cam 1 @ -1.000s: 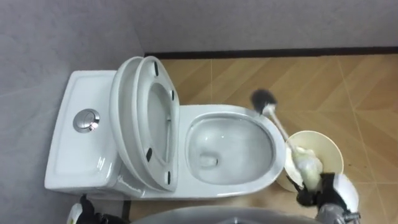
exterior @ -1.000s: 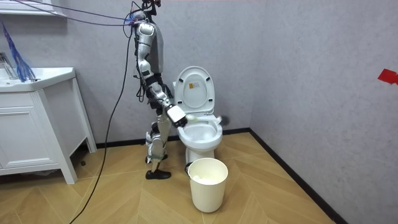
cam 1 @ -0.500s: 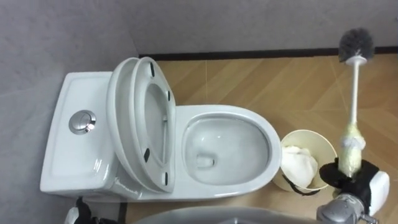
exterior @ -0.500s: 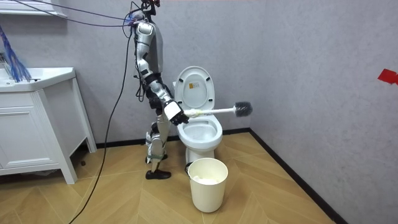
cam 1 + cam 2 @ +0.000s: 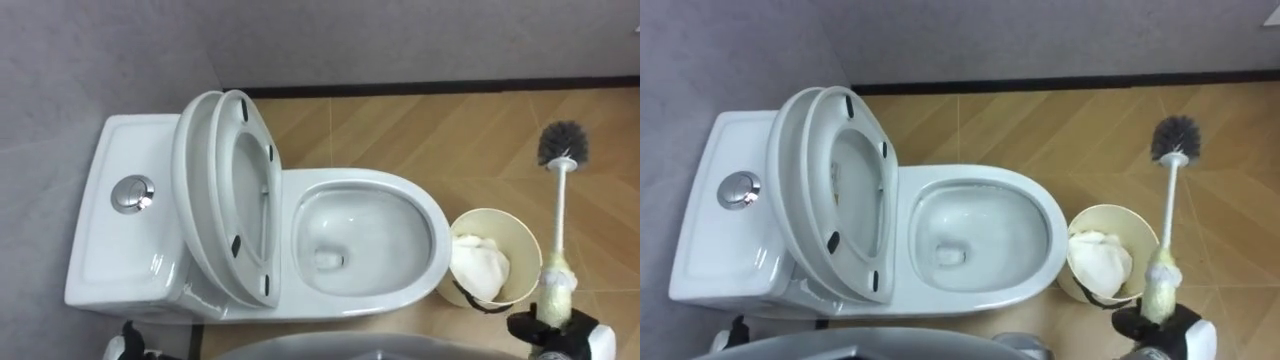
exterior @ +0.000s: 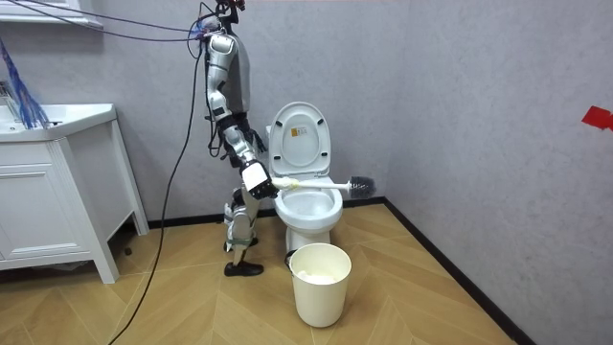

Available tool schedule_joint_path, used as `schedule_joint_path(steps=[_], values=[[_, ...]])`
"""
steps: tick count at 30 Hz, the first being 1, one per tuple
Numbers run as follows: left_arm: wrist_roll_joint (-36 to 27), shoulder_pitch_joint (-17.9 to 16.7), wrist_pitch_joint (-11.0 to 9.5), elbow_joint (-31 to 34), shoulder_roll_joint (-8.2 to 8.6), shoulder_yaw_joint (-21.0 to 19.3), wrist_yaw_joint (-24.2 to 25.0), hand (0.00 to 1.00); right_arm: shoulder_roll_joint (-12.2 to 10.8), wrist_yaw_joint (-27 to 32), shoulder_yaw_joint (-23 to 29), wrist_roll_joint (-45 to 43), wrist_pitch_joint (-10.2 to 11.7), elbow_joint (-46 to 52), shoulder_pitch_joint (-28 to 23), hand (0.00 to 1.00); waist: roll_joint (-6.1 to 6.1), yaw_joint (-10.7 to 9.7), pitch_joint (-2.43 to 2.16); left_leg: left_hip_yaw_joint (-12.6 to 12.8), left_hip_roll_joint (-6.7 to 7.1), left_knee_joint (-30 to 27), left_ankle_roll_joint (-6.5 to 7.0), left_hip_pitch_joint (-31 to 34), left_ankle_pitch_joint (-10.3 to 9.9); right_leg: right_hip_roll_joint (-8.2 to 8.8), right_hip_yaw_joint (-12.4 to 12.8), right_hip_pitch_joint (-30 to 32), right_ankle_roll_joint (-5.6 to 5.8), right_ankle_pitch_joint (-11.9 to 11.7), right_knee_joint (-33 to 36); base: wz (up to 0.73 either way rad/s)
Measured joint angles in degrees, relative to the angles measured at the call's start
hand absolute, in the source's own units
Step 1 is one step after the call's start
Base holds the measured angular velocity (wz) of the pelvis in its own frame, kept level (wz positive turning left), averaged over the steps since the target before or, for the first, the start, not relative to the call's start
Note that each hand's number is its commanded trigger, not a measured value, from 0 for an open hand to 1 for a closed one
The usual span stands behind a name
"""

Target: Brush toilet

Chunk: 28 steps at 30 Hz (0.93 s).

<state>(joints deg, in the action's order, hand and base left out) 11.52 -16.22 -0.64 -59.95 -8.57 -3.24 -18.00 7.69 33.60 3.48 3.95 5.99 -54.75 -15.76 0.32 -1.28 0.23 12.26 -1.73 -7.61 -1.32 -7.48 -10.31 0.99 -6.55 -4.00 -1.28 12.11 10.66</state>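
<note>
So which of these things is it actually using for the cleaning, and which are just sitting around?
In use: toilet brush, gripped by the right hand; toilet, standing open.
Just around: waste bin beside the toilet, white wad inside; white cabinet by the wall.

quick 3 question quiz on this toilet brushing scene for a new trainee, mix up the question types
1. True or false: the head of the toilet brush is down inside the toilet bowl.
2. The bin beside the bowl holds: A nothing, B something white and crumpled, C the brush.
3. Which hand grips the brush handle?

Key
1. False: the head is in the air, clear of the bowl, past the bin.
2. B.
3. The right hand, fingers curled round the handle.
</note>
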Motion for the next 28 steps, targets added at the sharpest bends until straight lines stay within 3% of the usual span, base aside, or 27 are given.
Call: schedule_joint_path(steps=[5,11,17,19,25,28], values=[[2.3,-1.0,1.9,0.1,0.16,-1.1,1.4,0.0,0.0,-4.9,0.0,-2.5,-1.4,-5.0,0.4,0.0,-0.14,0.0,-0.05,-0.1,-0.02,0.0,0.0,-0.2,0.0,-0.03,-0.1,-0.4,-0.03,0.0,-0.1,0.0],[5.1,-0.9,3.5,0.2,0.6,-1.1,3.5,0.0,0.0,-13.7,-0.1,-2.2,-4.9,-11.9,2.6,0.0,-0.35,0.0,-0.08,-0.8,0.01,-0.1,0.0,-0.3,0.0,0.08,-1.0,-0.8,-0.03,0.0,-0.2,0.08],[6.3,-1.0,6.7,-0.4,0.8,-1.5,5.7,0.0,0.0,-21.6,-0.1,-2.3,-8.2,-17.3,3.2,0.0,-0.58,-0.1,-0.07,-1.8,0.02,-0.1,0.0,-0.9,0.0,0.47,-1.7,-1.8,-0.04,0.0,-0.5,0.07],[6.2,-0.9,7.9,-0.4,0.98,-1.5,6.6,0.0,0.0,-24.2,-0.2,-2.3,-10.1,-18.6,3.2,0.0,-0.68,-0.1,-0.11,-2.2,0.03,-0.1,0.0,-0.8,0.0,0.47,-2.0,-2.0,-0.03,0.0,-0.7,0.09],[6.2,-0.8,9.5,-0.3,1.1,-1.5,7.7,0.0,0.0,-27.7,-0.1,-3.9,-13.1,-19.1,3.1,0.0,-0.61,-0.4,-0.13,-3.2,0.08,-0.2,0.01,-0.9,0.0,0.46,-2.4,-2.2,0.0,-0.1,-0.7,0.03],[6.3,-0.8,9.8,-0.3,1.13,-1.5,7.8,0.0,-0.1,-29.1,-0.1,-4.7,-13.6,-19.4,3.2,0.0,-0.56,-0.5,-0.13,-3.2,0.08,-0.2,0.01,-1.2,0.0,0.46,-2.4,-2.7,0.0,-0.1,-0.8,0.0]])
